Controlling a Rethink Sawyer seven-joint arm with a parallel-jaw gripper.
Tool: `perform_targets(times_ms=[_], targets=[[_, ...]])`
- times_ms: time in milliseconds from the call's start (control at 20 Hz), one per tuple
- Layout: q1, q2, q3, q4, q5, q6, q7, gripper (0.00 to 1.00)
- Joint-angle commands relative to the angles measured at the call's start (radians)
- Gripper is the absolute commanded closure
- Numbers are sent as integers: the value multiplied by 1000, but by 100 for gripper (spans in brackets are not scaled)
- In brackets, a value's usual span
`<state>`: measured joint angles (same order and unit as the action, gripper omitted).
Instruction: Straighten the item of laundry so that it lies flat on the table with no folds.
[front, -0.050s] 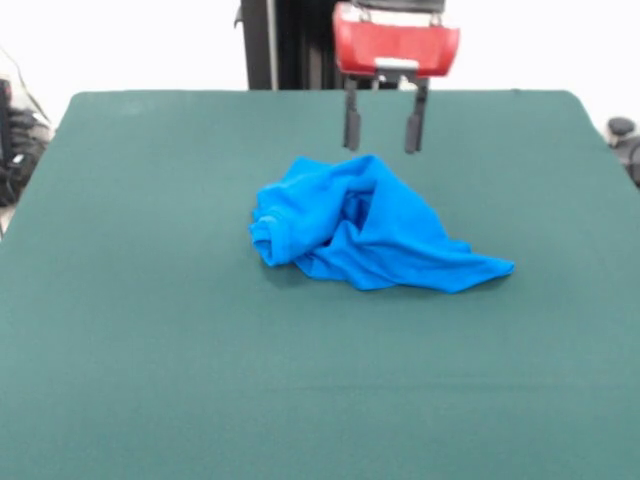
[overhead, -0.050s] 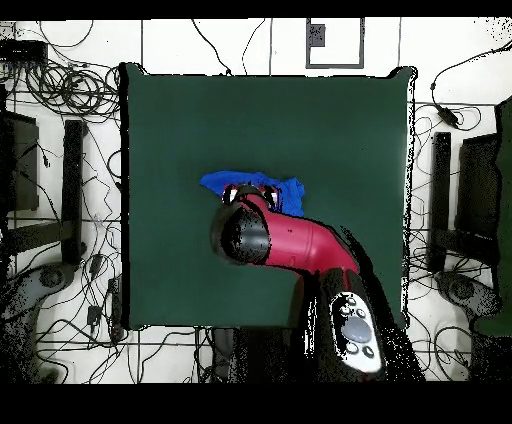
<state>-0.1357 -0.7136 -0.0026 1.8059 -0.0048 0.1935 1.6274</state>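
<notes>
The item of laundry (front, -0.050s: 360, 225) is a bright blue T-shirt bunched into a crumpled heap near the middle of the dark green table (front, -0.050s: 150, 330), with one flap trailing out to the right. My gripper (front, -0.050s: 382, 133) hangs just above the heap's far edge, open, its two dark fingers (front, -0.050s: 352, 122) apart with nothing between them. In the overhead view the red arm covers part of the laundry (overhead, -0.050s: 225, 183); blue shows beyond the gripper (overhead, -0.050s: 243, 194) and to both sides of it on the table (overhead, -0.050s: 330, 130).
Green tabletop stretches wide around the shirt on all sides. Cables and stands (overhead, -0.050s: 70, 190) lie on the floor beyond the table's edges.
</notes>
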Motion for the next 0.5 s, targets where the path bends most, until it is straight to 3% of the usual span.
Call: perform_targets(times_ms=[50, 500], targets=[[63, 128, -4, -46, -17, -83, 168, 0], [25, 179, 22, -124, -18, -51, 113, 0]])
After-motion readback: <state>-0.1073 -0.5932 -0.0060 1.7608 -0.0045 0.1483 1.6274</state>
